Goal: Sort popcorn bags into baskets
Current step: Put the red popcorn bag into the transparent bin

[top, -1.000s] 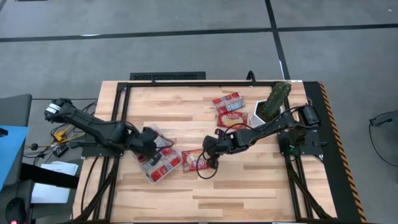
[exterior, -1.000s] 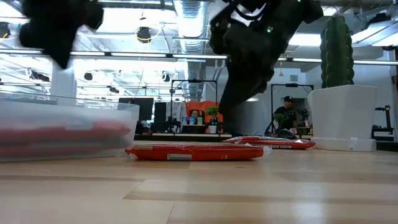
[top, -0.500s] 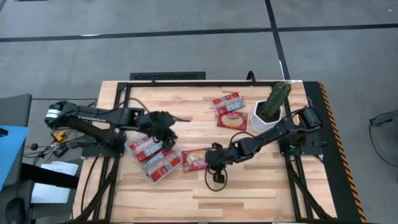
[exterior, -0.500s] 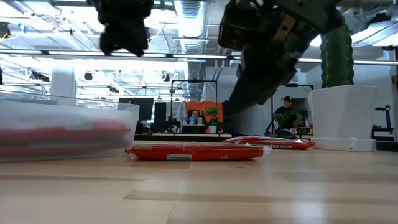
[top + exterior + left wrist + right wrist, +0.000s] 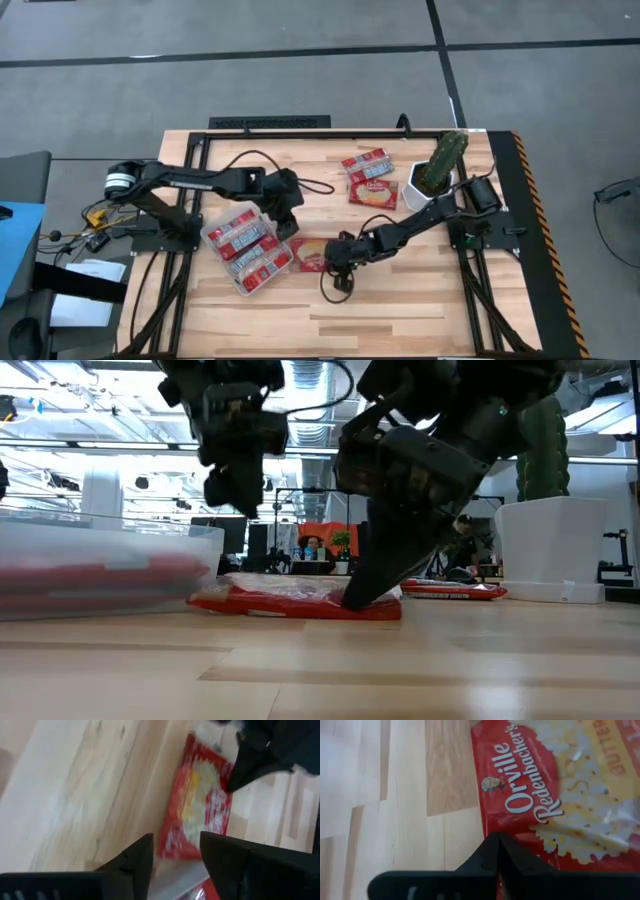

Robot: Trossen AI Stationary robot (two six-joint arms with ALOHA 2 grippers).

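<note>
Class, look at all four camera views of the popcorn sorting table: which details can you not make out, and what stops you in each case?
- How many popcorn bags lie in the clear tub: in the low view its wall smears them into a red band.
- The loose popcorn bag: blurred in the left wrist view.
- Whether the right tool has gripped that bag: its fingers hide the contact.
- The two far popcorn bags: print too small from above.

Grey carpet (image 5: pixel 300 60) with dark seams filled the upper part of the high view around the wooden table (image 5: pixel 400 300). In the low view, bright ceiling lights (image 5: pixel 310 380) and ducts ran overhead; an orange chair (image 5: pixel 322 538) and seated people (image 5: pixel 462 545) showed at centre, far behind.
</note>
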